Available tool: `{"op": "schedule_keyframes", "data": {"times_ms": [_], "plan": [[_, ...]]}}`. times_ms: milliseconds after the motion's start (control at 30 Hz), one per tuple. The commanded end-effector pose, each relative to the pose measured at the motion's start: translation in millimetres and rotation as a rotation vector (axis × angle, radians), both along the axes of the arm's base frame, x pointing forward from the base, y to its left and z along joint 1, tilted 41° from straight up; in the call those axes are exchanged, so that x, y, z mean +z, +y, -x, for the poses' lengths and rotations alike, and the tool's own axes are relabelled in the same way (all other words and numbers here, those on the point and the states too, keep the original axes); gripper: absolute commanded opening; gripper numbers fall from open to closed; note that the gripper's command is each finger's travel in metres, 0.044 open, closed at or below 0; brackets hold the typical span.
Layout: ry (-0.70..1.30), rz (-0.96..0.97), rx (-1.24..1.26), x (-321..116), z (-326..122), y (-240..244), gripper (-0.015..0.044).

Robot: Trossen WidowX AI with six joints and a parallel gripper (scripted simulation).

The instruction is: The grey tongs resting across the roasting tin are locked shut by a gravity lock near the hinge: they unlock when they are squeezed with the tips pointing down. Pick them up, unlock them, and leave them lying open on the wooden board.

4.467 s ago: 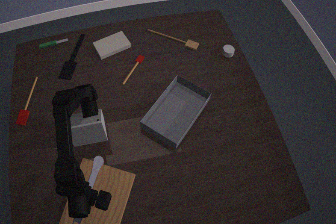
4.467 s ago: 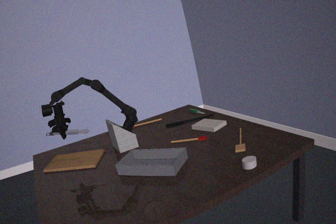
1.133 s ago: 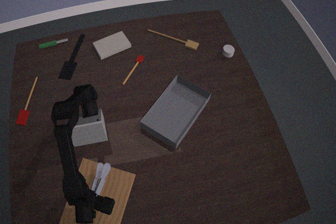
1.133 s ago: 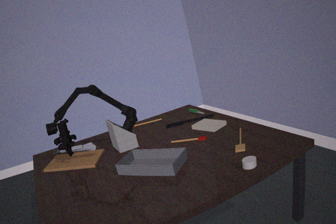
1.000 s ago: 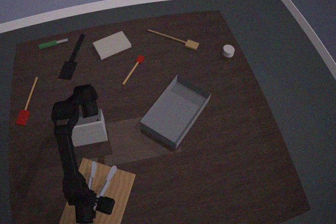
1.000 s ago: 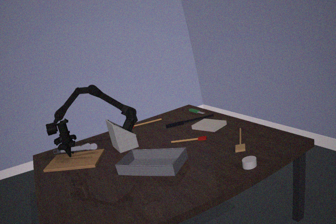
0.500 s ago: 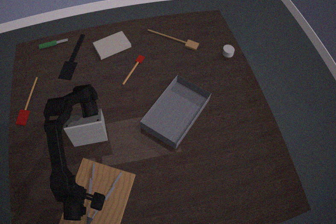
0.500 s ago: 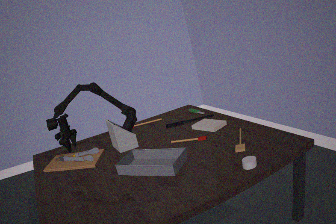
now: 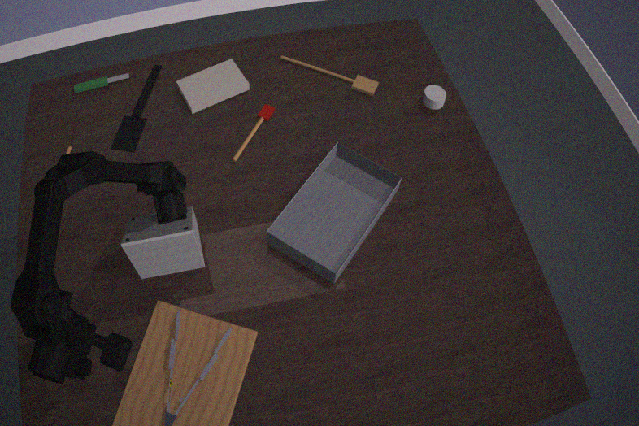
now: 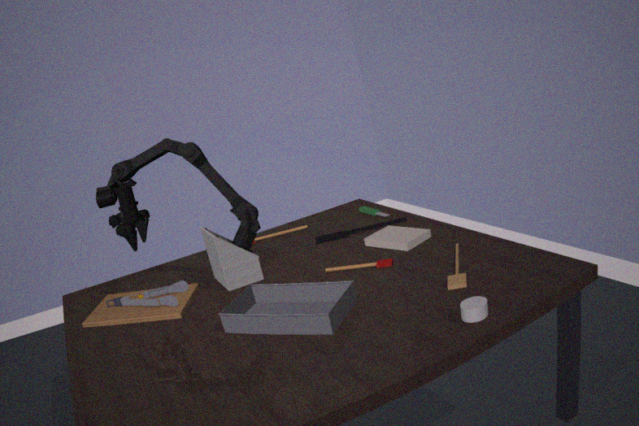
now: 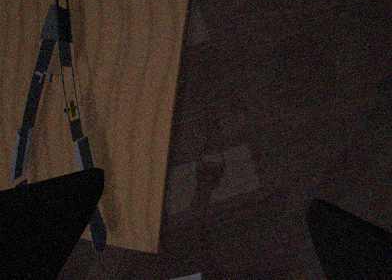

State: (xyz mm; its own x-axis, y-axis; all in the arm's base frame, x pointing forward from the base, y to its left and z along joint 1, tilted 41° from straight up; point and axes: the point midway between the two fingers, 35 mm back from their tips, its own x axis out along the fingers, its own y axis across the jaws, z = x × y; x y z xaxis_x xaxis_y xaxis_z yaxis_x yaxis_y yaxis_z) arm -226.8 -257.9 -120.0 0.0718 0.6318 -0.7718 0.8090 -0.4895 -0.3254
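Observation:
The grey tongs (image 9: 207, 367) (image 10: 149, 302) (image 11: 33, 98) lie on the wooden board (image 9: 234, 359) (image 10: 97, 319) (image 11: 135, 136), their two arms spread in a V from the hinge. A small yellow part shows on one arm. My gripper (image 10: 139, 245) (image 11: 210, 196) is wide open and empty, with its fingers pointing down. It hangs well above the tongs in the exterior view and touches nothing. In the wrist view one finger covers part of the tong arms' tip ends. In the top view my fingers are hidden under the hand, left of the board. The roasting tin (image 9: 302, 258) (image 10: 276, 323) is empty.
A pale wedge-shaped block (image 9: 172, 256) (image 10: 232, 266) stands by the arm's base, between board and tin. Farther off lie a red-headed spatula (image 9: 267, 112) (image 10: 384, 262), a black turner (image 9: 128, 132), a pale slab (image 9: 212, 85) (image 10: 397, 236) and a white cylinder (image 9: 434, 96) (image 10: 473, 309).

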Motion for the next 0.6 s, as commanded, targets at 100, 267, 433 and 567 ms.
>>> {"op": "schedule_keyframes", "data": {"times_ms": [100, 267, 433, 567], "plan": [[0.004, 0.007, -0.002, 28, 3, -20, 0.044], [0.006, 0.009, -0.009, 41, 4, -28, 0.044], [0.006, 0.009, -0.009, 41, 4, -28, 0.044], [0.006, 0.009, -0.009, 41, 4, -28, 0.044]]}}
